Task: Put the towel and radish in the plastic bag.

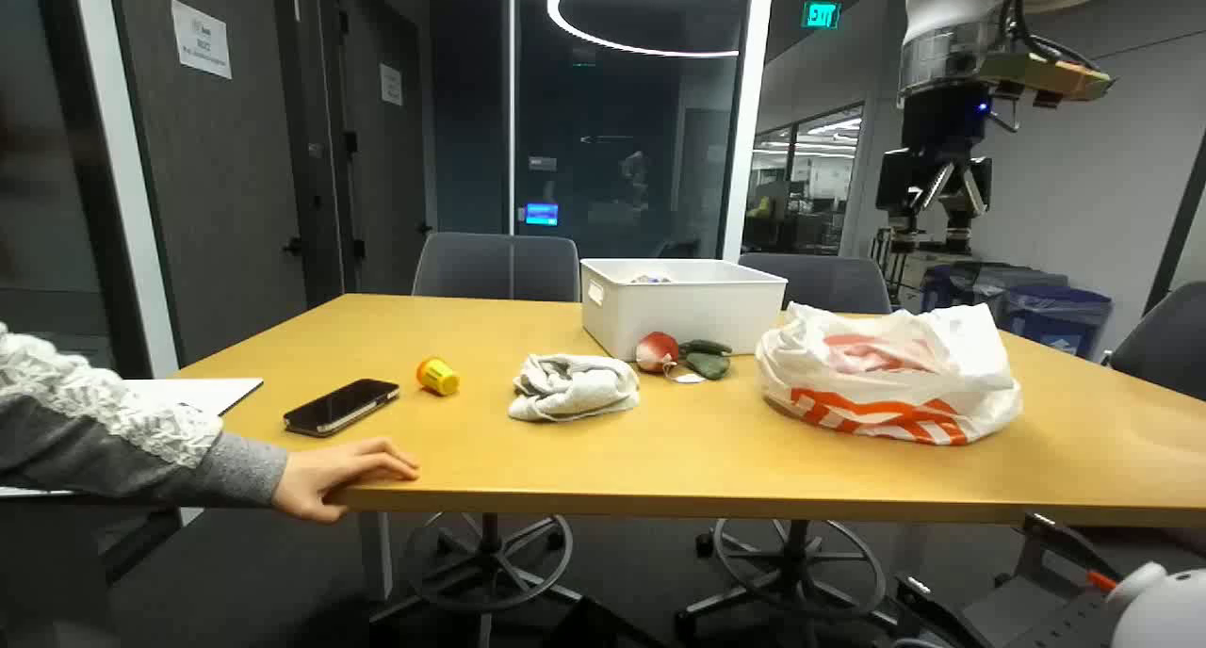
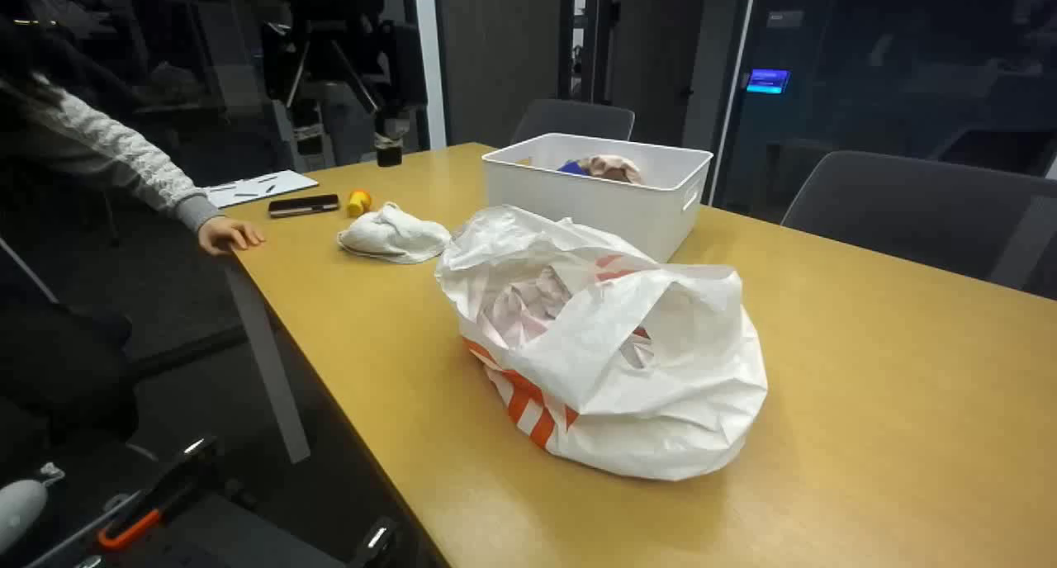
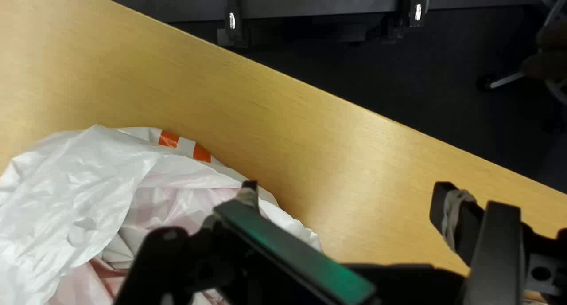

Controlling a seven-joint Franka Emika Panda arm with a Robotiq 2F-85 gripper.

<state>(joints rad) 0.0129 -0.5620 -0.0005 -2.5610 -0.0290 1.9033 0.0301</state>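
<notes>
In an exterior view, looks pretty much like square one. Can see the towel [image 1: 573,388] bunched up on the tabletop [image 1: 490,460], and the radish [image 1: 657,352] out there too, at the foot of the white bin [image 1: 683,311]. Can't spot either one inside the plastic shopping bag [image 1: 890,384], so would call it nothing done, two drops left. Can make out the gripper [image 1: 930,240] up high, spread wide and holding nothing, well apart from both targets. Might be a tricky pick on that radish, with green vegetable-looking pieces [image 1: 707,361] beside it and the bin wall behind. Past the towel, away from the bag, can spot a small yellow-and-orange toy [image 1: 438,376], a smartphone [image 1: 342,407] and a person's hand [image 1: 334,474] resting on the tabletop's edge. Best to steer clear of that last one.

In an exterior view, can't find the radish, probably hidden behind the bag. Do get a decent look at the bag's mouth: facing up, but partly crossed by a loose flap of plastic [image 2: 607,337]. Could easily snag the towel on that. Can also see a beige cloth-like bundle [image 2: 615,168] and something blue [image 2: 572,168] down in the bin.

In the wrist view, just get the bag, part of the tabletop and the parted fingers [image 3: 469,227], nothing gripped. No towel or radish below, so would guess at a swing over there first.
</notes>
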